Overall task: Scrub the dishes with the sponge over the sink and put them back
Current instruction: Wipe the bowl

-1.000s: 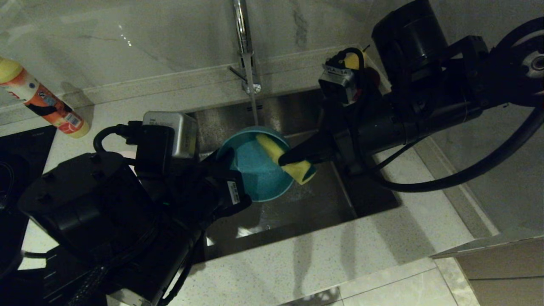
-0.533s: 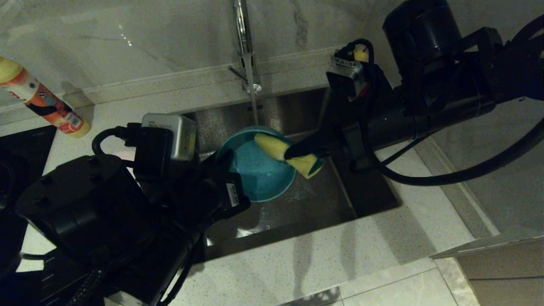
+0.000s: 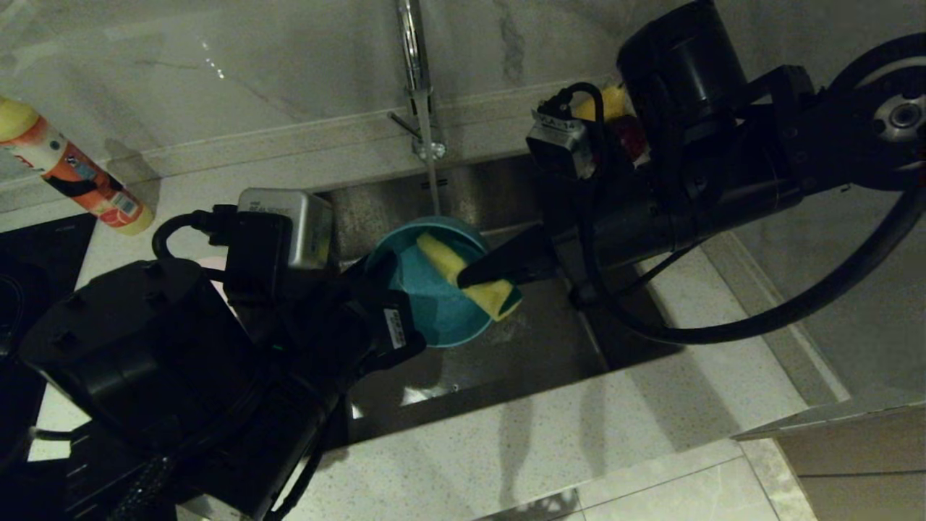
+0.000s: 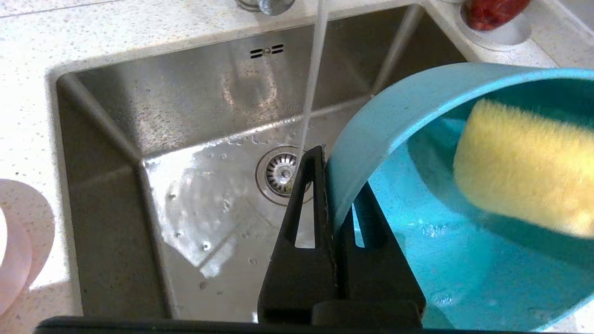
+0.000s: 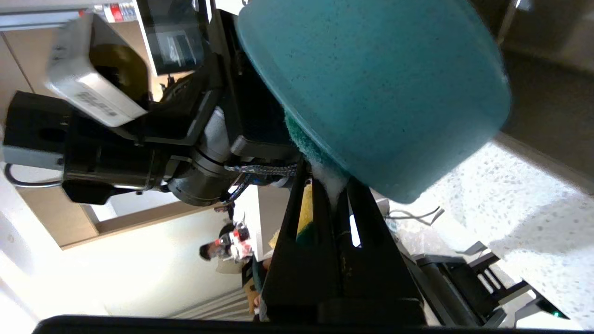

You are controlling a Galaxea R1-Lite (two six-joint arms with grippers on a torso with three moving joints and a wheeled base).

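- The left gripper is clamped on the near-left rim of the blue bowl, holding it tilted over the sink, its mouth facing up
- The right gripper, pinching the sponge, reaches in from the right — the sponge's long axis lies across the bowl's opening, running far-left to near-right
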